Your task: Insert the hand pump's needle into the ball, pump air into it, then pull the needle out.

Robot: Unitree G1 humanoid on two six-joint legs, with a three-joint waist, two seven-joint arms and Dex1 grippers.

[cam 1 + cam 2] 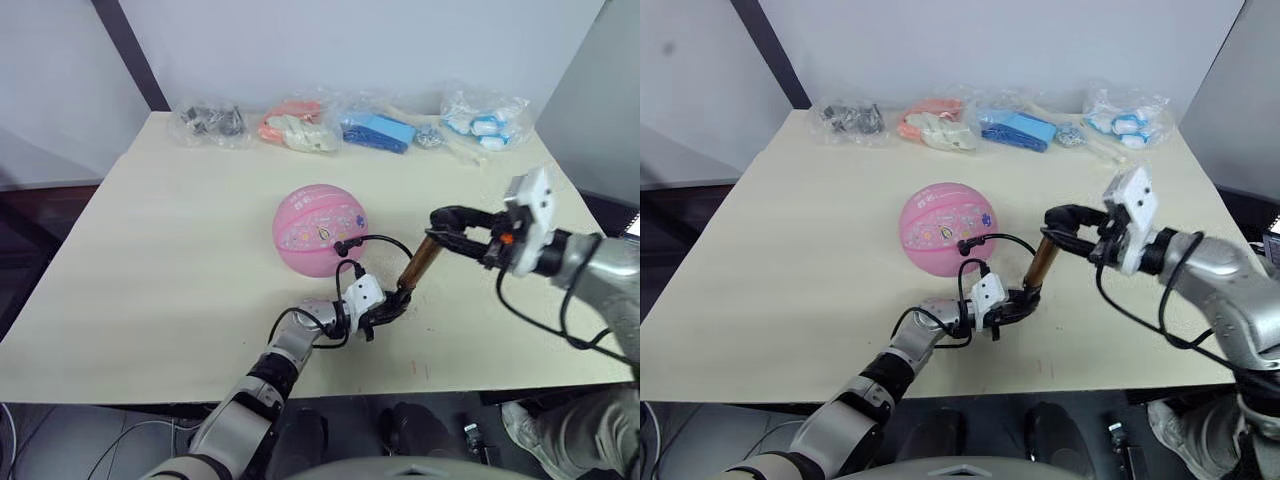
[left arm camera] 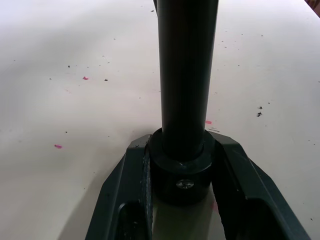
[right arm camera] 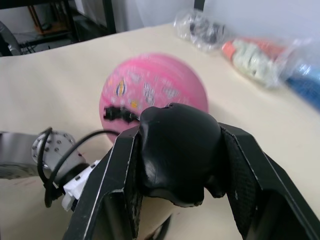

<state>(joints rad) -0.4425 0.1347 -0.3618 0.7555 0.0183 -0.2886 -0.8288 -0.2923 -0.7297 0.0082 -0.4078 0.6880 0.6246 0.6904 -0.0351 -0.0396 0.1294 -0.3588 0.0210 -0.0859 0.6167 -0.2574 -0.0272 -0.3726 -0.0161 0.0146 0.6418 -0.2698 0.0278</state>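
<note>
Four bagged items along cream table, pale wall behind, possibly plaster.

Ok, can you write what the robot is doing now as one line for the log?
step: pumping | needle: at ball | left gripper: shut on hand pump base | right gripper: shut on pump handle

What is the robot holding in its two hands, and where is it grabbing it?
Both hold the hand pump. The left gripper clamps the black cap at its lower end; the right gripper clamps the black handle at the top.
</note>
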